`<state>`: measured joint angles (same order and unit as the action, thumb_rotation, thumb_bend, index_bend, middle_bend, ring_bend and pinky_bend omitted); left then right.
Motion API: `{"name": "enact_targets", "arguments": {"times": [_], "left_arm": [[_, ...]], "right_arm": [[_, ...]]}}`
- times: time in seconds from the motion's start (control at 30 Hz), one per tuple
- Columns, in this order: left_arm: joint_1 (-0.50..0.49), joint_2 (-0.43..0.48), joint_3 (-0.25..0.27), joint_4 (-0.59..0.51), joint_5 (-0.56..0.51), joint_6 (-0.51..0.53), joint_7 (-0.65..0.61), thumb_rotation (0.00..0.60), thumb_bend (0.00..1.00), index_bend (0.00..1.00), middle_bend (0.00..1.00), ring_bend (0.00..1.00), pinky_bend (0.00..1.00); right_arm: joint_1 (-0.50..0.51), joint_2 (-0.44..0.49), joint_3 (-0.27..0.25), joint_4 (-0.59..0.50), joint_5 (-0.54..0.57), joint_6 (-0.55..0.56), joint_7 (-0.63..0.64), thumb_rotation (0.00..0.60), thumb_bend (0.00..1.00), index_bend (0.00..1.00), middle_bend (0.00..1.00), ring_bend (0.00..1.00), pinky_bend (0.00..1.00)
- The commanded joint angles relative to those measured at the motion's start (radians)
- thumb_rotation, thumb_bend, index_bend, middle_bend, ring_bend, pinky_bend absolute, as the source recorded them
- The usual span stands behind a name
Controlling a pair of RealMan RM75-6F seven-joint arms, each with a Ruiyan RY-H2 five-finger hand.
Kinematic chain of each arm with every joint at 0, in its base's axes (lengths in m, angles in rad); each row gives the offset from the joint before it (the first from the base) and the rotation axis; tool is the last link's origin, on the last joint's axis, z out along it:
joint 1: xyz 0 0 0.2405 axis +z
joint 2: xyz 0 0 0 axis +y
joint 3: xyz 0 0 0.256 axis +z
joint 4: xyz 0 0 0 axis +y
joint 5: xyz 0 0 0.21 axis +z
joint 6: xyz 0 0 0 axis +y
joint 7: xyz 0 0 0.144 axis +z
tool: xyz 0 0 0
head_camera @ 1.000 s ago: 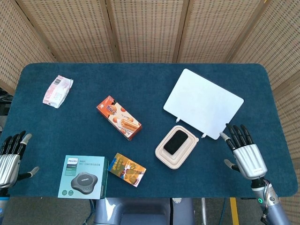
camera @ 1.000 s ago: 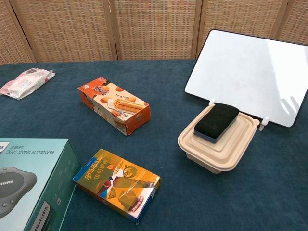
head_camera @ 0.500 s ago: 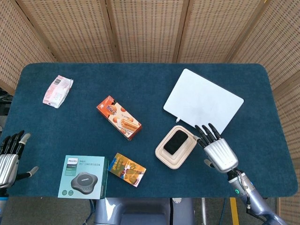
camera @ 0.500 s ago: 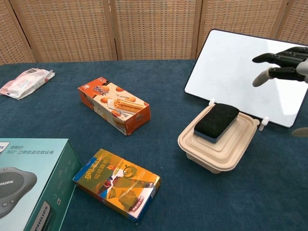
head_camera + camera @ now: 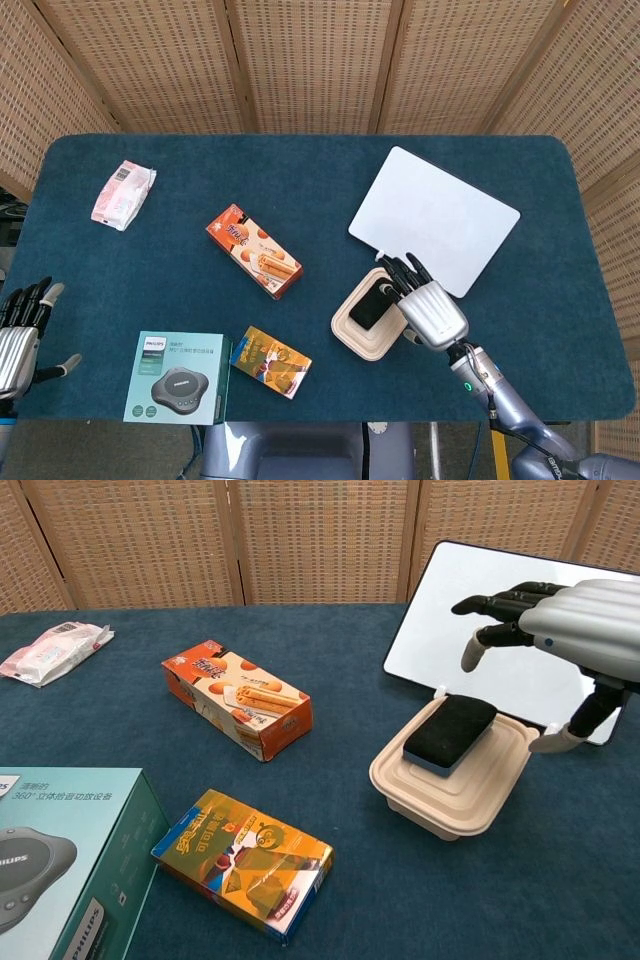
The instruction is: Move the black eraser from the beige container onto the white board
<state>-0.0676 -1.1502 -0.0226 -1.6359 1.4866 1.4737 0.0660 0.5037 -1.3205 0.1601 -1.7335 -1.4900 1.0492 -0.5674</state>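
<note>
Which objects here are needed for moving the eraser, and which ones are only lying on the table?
Needed: black eraser, beige container, white board, right hand.

Lying about: orange biscuit box, yellow snack box, teal speaker box, pink packet.

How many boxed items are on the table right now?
3: an orange snack box mid-table, a small yellow box near the front edge, and a teal speaker box at front left. None seem hidden.
</note>
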Motion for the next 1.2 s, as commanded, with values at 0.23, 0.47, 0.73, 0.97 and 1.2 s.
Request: {"name": "enact_targets", "arguments": {"times": [0.23, 0.47, 0.73, 0.97, 1.2], "left_arm": [[0.002, 0.000, 0.003, -0.002, 0.007, 0.006, 0.002, 0.600, 0.15, 0.00, 0.00, 0.00, 0.00], [0.001, -0.002, 0.003, -0.002, 0.005, 0.003, 0.003, 0.600, 0.15, 0.00, 0.00, 0.00, 0.00], [-0.001, -0.004, 0.003, 0.001, 0.003, -0.001, 0.002, 0.600, 0.15, 0.00, 0.00, 0.00, 0.00], [-0.004, -0.005, 0.004, 0.003, 0.000, -0.009, 0.001, 0.600, 0.15, 0.00, 0.00, 0.00, 0.00], [0.001, -0.001, 0.005, -0.002, 0.010, 0.006, -0.003, 0.600, 0.15, 0.00, 0.00, 0.00, 0.00]], "right_arm": [[0.036, -0.008, -0.006, -0.010, 0.039, -0.021, -0.091, 0.600, 0.10, 0.29, 0.00, 0.00, 0.00], [0.073, -0.015, -0.007, -0.018, 0.083, -0.048, -0.212, 0.600, 0.10, 0.30, 0.00, 0.00, 0.00], [0.116, -0.036, 0.007, -0.046, 0.172, -0.064, -0.293, 0.600, 0.10, 0.31, 0.00, 0.00, 0.00], [0.150, -0.061, 0.010, -0.040, 0.230, -0.069, -0.321, 0.600, 0.10, 0.31, 0.00, 0.00, 0.00], [0.181, -0.069, 0.005, -0.056, 0.280, -0.058, -0.378, 0.600, 0.10, 0.31, 0.00, 0.00, 0.00]]}}
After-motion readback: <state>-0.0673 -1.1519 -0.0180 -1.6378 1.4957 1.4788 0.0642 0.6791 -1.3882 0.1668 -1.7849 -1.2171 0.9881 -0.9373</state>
